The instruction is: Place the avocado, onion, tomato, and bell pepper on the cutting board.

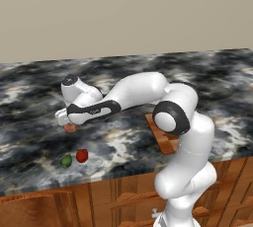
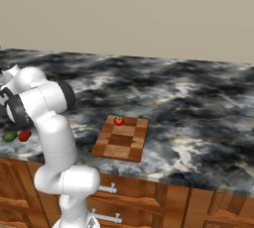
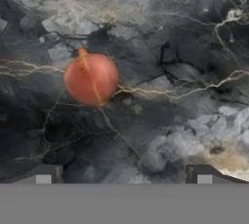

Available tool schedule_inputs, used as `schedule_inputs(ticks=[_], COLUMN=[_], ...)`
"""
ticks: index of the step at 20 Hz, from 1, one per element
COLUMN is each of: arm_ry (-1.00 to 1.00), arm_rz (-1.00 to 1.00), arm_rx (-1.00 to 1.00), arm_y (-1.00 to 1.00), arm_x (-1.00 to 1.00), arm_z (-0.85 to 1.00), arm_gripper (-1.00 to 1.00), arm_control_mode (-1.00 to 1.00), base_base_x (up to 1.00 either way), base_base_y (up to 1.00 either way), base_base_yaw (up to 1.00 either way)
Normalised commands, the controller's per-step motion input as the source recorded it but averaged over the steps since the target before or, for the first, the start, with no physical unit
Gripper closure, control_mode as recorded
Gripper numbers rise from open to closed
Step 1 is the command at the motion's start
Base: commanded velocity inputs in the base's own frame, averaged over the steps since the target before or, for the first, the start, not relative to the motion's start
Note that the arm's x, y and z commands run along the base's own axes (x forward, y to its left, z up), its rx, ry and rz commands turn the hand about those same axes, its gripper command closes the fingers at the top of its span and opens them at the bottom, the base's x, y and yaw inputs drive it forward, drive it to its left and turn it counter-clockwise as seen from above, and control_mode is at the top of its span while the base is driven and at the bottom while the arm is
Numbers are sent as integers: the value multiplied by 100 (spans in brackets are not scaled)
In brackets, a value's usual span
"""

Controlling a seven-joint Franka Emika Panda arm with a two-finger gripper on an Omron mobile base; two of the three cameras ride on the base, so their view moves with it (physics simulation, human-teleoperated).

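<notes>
The pinkish-brown onion [image 1: 70,128] [image 3: 91,78] lies on the dark marble counter. My gripper [image 1: 63,119] [image 3: 124,177] hovers just above it, open, its fingertips [image 3: 44,175] far apart with nothing between them. In the hand view the onion sits above and left of the middle of that gap. Near the counter's front edge rest the dark green avocado [image 1: 65,161] [image 2: 10,136] and, touching or almost touching it, the red bell pepper [image 1: 82,155] [image 2: 24,135]. The tomato [image 2: 118,120] sits on the far end of the checkered cutting board [image 2: 120,140] [image 1: 167,142].
The marble counter [image 1: 207,78] stretches wide to the right and back to a plain beige wall. Wooden cabinet drawers with handles [image 2: 106,189] run below its front edge. My own arm hides most of the board in the left base view.
</notes>
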Motion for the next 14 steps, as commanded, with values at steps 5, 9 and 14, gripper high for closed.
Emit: schedule_inputs(ticks=[5, 9, 14], arm_ry=[0, 0, 0], arm_rz=[0, 0, 0], arm_rx=[0, 0, 0], arm_y=[29, 17, 14], arm_x=[23, 25, 20], arm_z=[-4, -14, -20], arm_gripper=[-100, -100, -100], arm_control_mode=[-100, -100, -100], base_base_x=[0, 0, 0], base_base_y=[0, 0, 0], base_base_yaw=[0, 0, 0])
